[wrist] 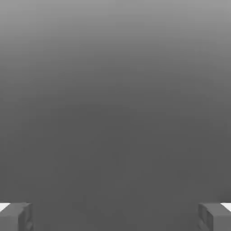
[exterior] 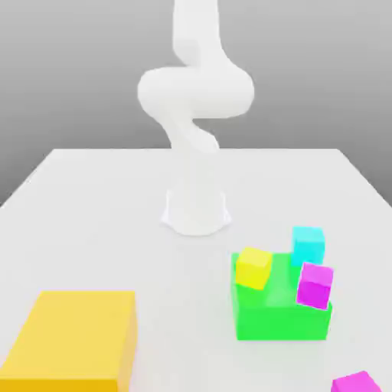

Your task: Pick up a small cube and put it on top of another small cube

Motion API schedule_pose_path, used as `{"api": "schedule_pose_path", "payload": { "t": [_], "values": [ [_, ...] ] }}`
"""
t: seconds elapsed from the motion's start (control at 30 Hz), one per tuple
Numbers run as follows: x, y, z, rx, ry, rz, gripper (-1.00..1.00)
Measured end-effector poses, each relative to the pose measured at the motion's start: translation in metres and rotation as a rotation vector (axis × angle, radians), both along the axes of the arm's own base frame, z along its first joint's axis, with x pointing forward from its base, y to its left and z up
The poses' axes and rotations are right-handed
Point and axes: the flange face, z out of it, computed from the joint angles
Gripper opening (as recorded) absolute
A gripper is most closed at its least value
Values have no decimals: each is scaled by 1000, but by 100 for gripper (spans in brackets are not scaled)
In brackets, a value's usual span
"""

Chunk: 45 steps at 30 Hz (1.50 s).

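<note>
**Hot-pink cube apart from green block**

Exterior view: the hot-pink cube lies on the worktop at the lower right, partly cut off; yellow cube rests on the green block.

Hand view: the fingers stand spread wide.

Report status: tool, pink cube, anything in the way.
Tool open, nothing held. Pink cube at the exterior view's bottom edge, right side, not picked up. Nothing seen on top of it.

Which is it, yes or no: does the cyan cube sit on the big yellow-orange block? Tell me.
No, the cyan cube is at the green block, well apart from the yellow-orange block.
</note>
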Motion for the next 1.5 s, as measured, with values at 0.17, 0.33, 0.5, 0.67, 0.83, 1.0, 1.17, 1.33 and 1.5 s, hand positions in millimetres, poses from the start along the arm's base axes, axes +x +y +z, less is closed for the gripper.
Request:
{"api": "schedule_pose_path", "payload": {
  "t": [0.17, 0.33, 0.5, 0.67, 0.83, 1.0, 1.17, 1.33, 1.5],
  "values": [
    [60, 30, -58, -37, 121, 26, 0],
    [107, 62, -125, -68, 236, 60, 0],
    [142, 95, -200, -90, 349, 101, 0],
    [162, 134, -281, -107, 461, 158, 0],
    [169, 164, -365, -109, 574, 201, 0],
    [160, 198, -450, -103, 686, 252, 0],
    [153, 212, -531, -97, 734, 274, 0],
    [153, 212, -544, -96, 735, 275, -100],
    [153, 213, -522, -95, 736, 275, -100]
  ]
}}
